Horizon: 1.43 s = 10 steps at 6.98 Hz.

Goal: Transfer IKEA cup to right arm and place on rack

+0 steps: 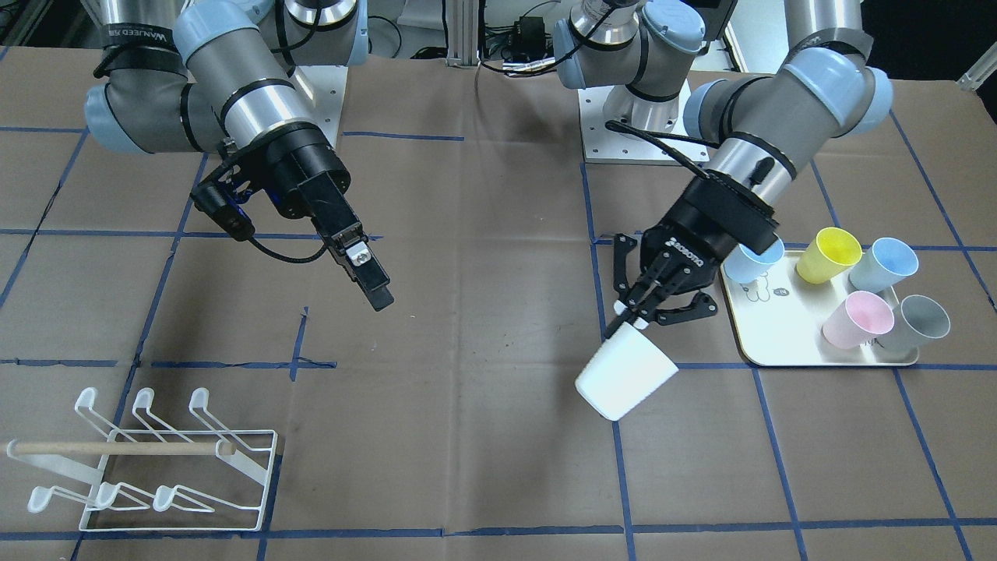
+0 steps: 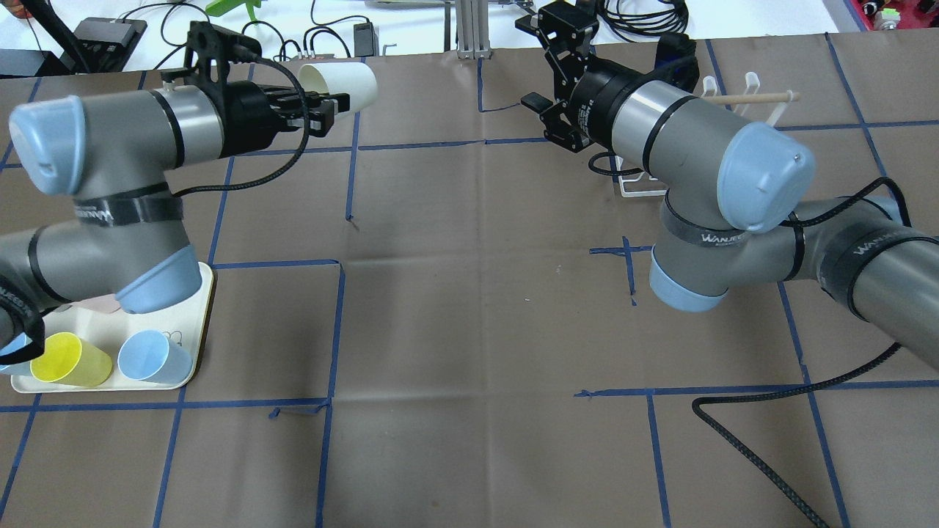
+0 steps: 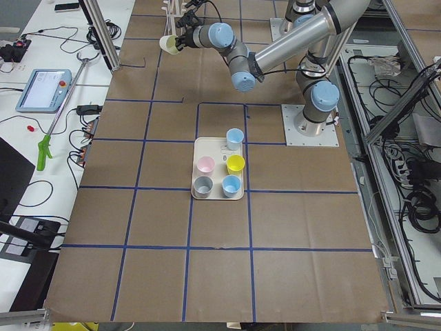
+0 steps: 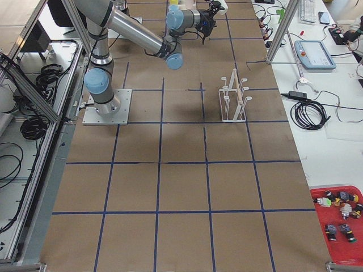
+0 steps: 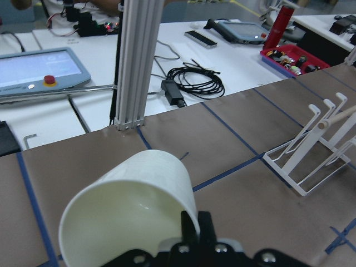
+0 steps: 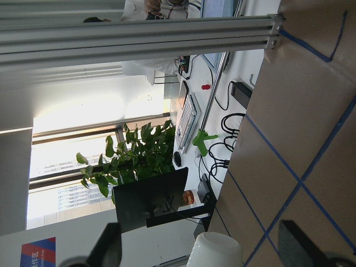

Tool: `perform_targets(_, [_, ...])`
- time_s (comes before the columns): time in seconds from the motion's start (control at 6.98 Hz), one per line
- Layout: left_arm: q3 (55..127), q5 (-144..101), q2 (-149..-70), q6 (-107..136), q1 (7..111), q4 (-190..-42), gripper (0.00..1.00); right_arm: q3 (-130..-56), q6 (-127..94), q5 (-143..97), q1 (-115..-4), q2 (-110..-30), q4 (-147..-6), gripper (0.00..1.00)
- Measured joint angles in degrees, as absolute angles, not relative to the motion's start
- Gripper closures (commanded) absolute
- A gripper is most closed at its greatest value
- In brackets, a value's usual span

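1. The left gripper (image 1: 627, 315) was clamped on the rim of the IKEA cup (image 1: 627, 372), one finger inside the mouth and the other outside against the wall.
2. The cup hung tilted from the fingertips, mouth toward the gripper, base pointing outward and down. It was off the table (image 1: 483, 351), out past the corner of the tray (image 1: 779, 347) toward the table's middle. It sat high above the table.
3. The rim grip appeared deliberate. It left the whole body and base of the cup free for a second gripper to take.
4. The right gripper (image 1: 378, 290) was empty, with its jaws wide apart. It hovered over its own half of the table, well apart from the cup.
5. In the right wrist view, both fingers (image 6: 303, 247) stood at the frame's edges with the cup's base between them in the distance. This suggested the right arm was already lined up to receive. The hand-over was not yet made.
6. The rack (image 1: 156, 467) stood on the right arm's side, near the operators' edge, with no cup on its prongs. Its dowel (image 1: 117, 448) lay across the upper row.
7. The cup was plain white and faintly cream inside, smooth, handle-free and empty. It tapered from a wide mouth to a narrower flat base.
8. Five coloured cups (image 1: 857, 319) of the same shape lay on the tray.
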<state>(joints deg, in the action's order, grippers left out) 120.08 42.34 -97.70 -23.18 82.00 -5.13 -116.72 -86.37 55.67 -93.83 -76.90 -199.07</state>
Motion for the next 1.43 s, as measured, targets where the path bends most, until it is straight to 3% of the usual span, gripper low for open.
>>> perform_targets(0.43, [123.36,40.85,-99.84,-19.02,85.74,3.63,1.0,-117.1,-86.67,43.18,-93.85,-74.79,-199.27,0.04])
perform_targets(1.15, [123.07,40.95,-102.87,-10.77,90.6,12.27,1.0,-119.38,-90.56,49.63,-93.56,-72.96,-201.38,0.04])
perform_targets(1.43, [123.05,40.96,-103.8,-10.5,91.0,14.02,1.0,-120.02,-96.15,54.27,-93.52,-71.15,-210.49,0.03])
